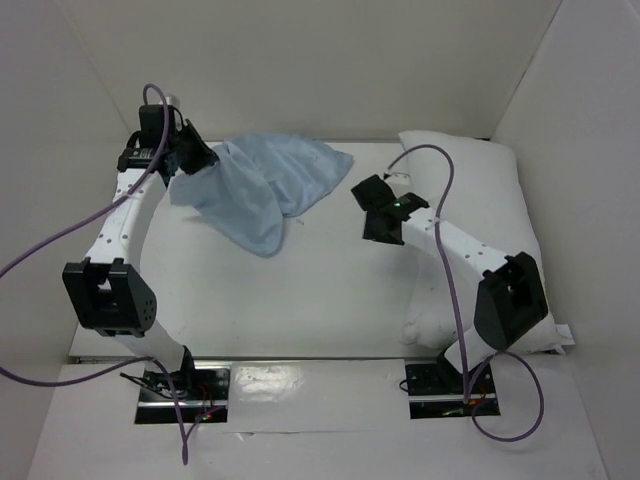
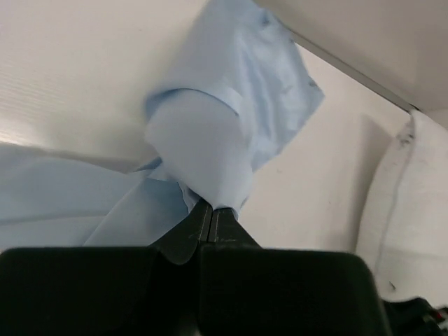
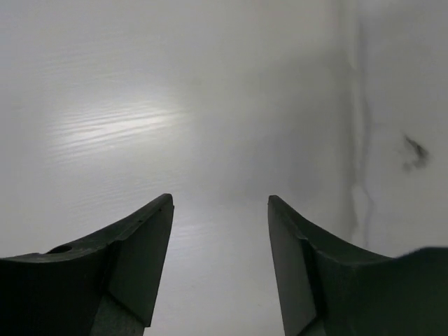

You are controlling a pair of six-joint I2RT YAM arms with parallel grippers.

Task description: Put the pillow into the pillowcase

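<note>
The light blue pillowcase (image 1: 265, 190) lies crumpled at the back centre-left of the table. My left gripper (image 1: 203, 160) is shut on its left edge; in the left wrist view the jaws (image 2: 211, 208) pinch the blue cloth (image 2: 224, 133), which rises in a fold above them. The white pillow (image 1: 490, 210) lies along the right wall, partly under my right arm; it also shows in the left wrist view (image 2: 406, 210). My right gripper (image 1: 366, 197) is open and empty, between the pillowcase and the pillow; its wrist view shows only bare white table between the fingers (image 3: 220, 203).
White walls enclose the table on the left, back and right. A white tag (image 1: 566, 335) sticks out of the pillow's near right corner. Purple cables loop from both arms. The arm bases stand at the near edge.
</note>
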